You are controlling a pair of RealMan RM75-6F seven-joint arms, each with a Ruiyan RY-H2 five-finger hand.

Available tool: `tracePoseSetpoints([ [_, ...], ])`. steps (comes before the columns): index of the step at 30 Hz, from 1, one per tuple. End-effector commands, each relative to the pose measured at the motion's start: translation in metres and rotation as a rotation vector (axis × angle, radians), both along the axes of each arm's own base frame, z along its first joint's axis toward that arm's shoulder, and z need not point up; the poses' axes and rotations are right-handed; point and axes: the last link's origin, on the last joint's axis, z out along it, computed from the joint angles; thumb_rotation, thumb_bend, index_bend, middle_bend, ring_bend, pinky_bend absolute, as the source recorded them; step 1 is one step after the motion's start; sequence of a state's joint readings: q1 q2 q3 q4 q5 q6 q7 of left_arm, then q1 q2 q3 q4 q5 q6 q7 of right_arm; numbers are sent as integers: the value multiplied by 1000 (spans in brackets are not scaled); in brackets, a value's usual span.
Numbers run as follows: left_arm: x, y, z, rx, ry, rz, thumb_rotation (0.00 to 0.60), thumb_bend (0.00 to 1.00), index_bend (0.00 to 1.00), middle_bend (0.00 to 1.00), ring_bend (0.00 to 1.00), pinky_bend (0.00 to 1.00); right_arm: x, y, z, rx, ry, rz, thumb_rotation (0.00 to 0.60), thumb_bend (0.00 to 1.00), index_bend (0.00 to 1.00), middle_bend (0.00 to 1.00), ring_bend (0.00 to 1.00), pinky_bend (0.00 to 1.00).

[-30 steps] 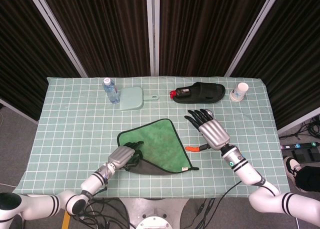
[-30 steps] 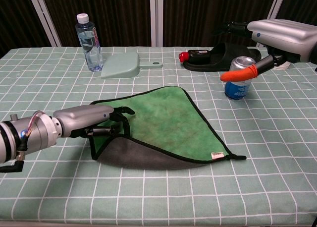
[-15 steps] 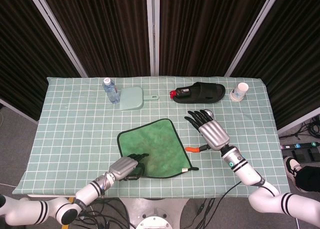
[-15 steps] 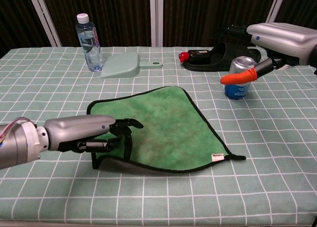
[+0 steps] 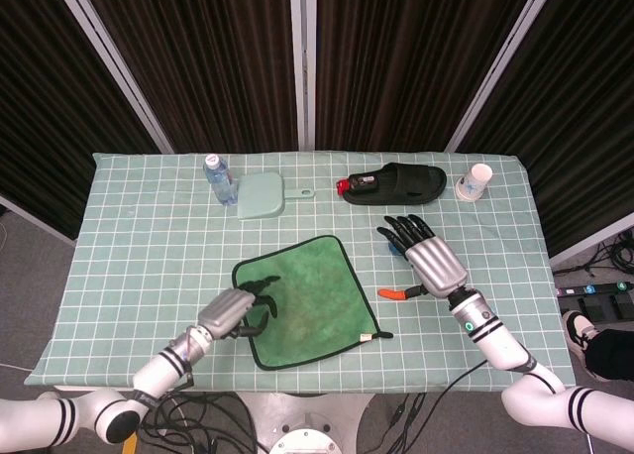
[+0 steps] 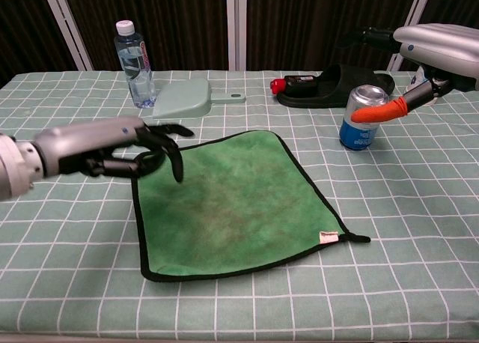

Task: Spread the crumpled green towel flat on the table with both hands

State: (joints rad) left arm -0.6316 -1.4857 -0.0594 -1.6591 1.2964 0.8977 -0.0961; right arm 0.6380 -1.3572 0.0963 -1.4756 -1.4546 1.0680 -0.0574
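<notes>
Since half a second ago the left hand [image 6: 112,150] has let go of the near-left corner and lifted off to the left edge, and the green towel [image 6: 228,201], which showed a folded-under grey flap a second ago, now lies open. Judgement: the spreading step looks all but finished; the towel sits as a flat, slightly skewed square on the near middle of the worktop [image 6: 389,283], black hem visible all round, label tab at the near-right corner. Next move, if any, would call for only a light smoothing pass or pulling both hands clear. Left fingers [image 6: 168,150] are loosely curled and apart, holding nothing, hovering above the towel's left border; contact with the cloth cannot be confirmed. Further back, the right hand [image 5: 428,261] hangs well right of the towel, fingers [image 5: 401,228] spread and extended, empty, orange thumb tip pointing left. It hovers over a blue can [image 6: 361,118] that stands on the worktop.
</notes>
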Motion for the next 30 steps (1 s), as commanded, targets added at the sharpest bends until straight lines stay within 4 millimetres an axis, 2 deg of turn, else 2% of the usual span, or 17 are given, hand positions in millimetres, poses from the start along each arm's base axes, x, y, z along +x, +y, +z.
tracePoseSetpoints([
  [1,-33,20,30,141,10,114,241,647,471,128,124,137,-5,1,5,-11,0,-10,257,22,72,0,0,0],
  [4,-51,21,39,186,55,136,261,641,470,127,124,137,-10,0,10,-27,5,-23,261,22,72,0,0,0],
  [6,-64,23,47,241,90,152,311,618,463,127,124,137,-13,1,14,-35,14,-33,265,25,72,0,0,0],
  [8,-80,26,61,331,114,195,414,549,432,127,124,137,-21,2,19,-47,49,-44,272,26,62,0,0,0],
  [11,-105,26,85,457,150,264,498,462,383,127,124,137,-36,7,29,-68,103,-70,332,25,10,0,0,0],
  [14,-128,18,109,548,203,308,514,399,336,127,124,137,-50,16,40,-97,125,-103,389,25,0,0,0,0],
  [19,-156,-11,138,620,287,347,573,358,306,127,124,137,-73,39,62,-172,117,-147,390,26,0,0,0,0],
  [21,-160,-23,142,626,305,350,598,357,306,127,124,137,-81,50,69,-194,105,-164,394,27,0,0,0,0],
  [24,-163,-42,146,638,313,356,600,352,306,127,124,137,-92,70,79,-232,77,-193,397,54,0,0,0,0],
  [30,-157,-74,146,660,308,351,600,345,306,127,124,137,-108,107,91,-294,46,-249,396,94,0,0,0,0],
])
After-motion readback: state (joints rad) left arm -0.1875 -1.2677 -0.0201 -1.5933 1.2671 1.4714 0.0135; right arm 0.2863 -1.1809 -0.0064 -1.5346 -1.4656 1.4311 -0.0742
